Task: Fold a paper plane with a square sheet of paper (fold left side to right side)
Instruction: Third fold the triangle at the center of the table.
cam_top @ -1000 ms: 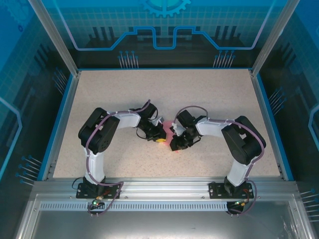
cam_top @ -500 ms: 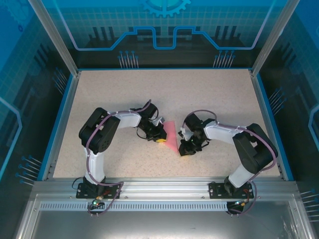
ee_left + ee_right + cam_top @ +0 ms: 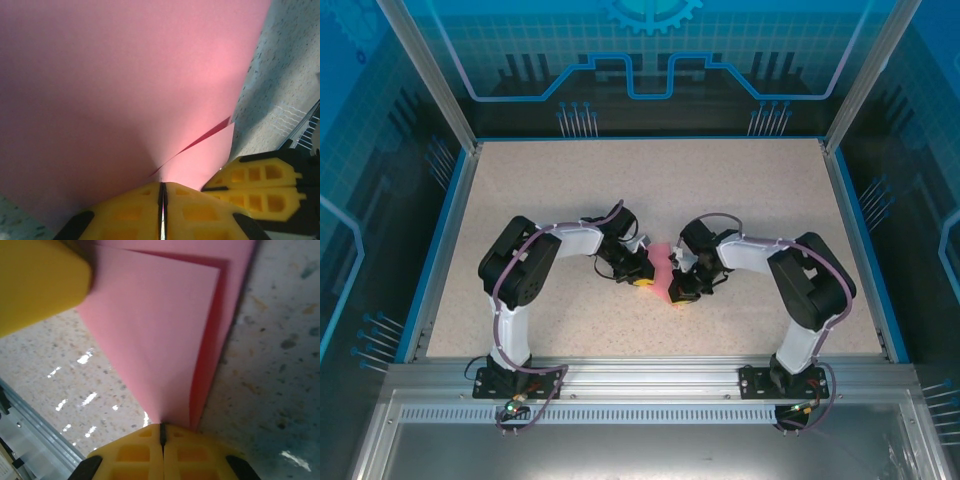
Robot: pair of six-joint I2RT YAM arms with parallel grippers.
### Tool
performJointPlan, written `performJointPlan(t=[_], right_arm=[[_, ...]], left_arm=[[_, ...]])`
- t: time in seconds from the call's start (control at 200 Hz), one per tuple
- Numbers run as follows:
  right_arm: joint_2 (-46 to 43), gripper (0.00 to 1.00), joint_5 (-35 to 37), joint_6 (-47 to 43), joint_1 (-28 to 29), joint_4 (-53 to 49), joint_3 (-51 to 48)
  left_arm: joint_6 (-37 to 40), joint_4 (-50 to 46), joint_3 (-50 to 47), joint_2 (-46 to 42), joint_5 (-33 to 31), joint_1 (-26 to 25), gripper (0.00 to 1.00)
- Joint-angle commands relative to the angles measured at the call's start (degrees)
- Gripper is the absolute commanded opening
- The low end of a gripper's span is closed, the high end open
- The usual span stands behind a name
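The sheet of paper [image 3: 662,257] is pink-red and folded into layers, lying mid-table between my two grippers. In the left wrist view the paper [image 3: 125,90] spreads away from my left gripper [image 3: 161,192], whose yellow jaws are shut on its edge where a crease runs in. The right gripper's fingers [image 3: 260,187] sit just to the right. In the right wrist view the layered paper [image 3: 160,330] narrows into my right gripper [image 3: 161,429], shut on its corner, with a left finger [image 3: 35,280] at top left. From above, the left gripper [image 3: 641,280] and right gripper [image 3: 678,294] nearly touch.
The speckled beige table [image 3: 650,180] has a blue rim [image 3: 440,240] on its sides and an aluminium rail [image 3: 650,372] along the near edge. Both arm bases stand on that rail. Transparent blue panels wall the cell behind.
The right gripper swung out to the right, uncovering the pink paper, then came back left and shut on its near corner. The left gripper stayed in place on the paper.
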Motion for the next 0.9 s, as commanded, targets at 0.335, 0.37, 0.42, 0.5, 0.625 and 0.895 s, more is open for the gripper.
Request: performJointPlan(t=[0.335,0.37,0.42,0.5,0.625,0.895], right_arm=[[1.17,0.0,6.9,0.53,-1.26,-1.88,-3.64],[1.29,0.0,6.83,0.51,-1.27,-1.83,-3.63],[1.35,0.0,6.92,0.43,-1.24,-1.75,-3.73],[1.56,0.0,7.05,0.45,-1.25,-1.66,-3.82],[1.57,0.0,6.72,0.49,-1.24,-1.54,-3.91],[1.45,0.0,6.69,0.59,-1.23,-1.31,-4.25]], left_arm=[[4.39,-3.51,-1.12,-10.39,-6.22,-4.51,0.12],[4.38,-2.95,-1.52,-10.52,-6.03,-5.63,0.12],[4.24,-1.93,-2.06,-10.53,-6.08,-7.06,0.11],[3.99,-0.28,-2.93,-10.05,-6.38,-8.44,0.1],[3.89,1.65,-3.58,-8.67,-6.67,-9.48,0.09],[3.81,3.17,-3.67,-6.07,-7.41,-9.63,0.09]])
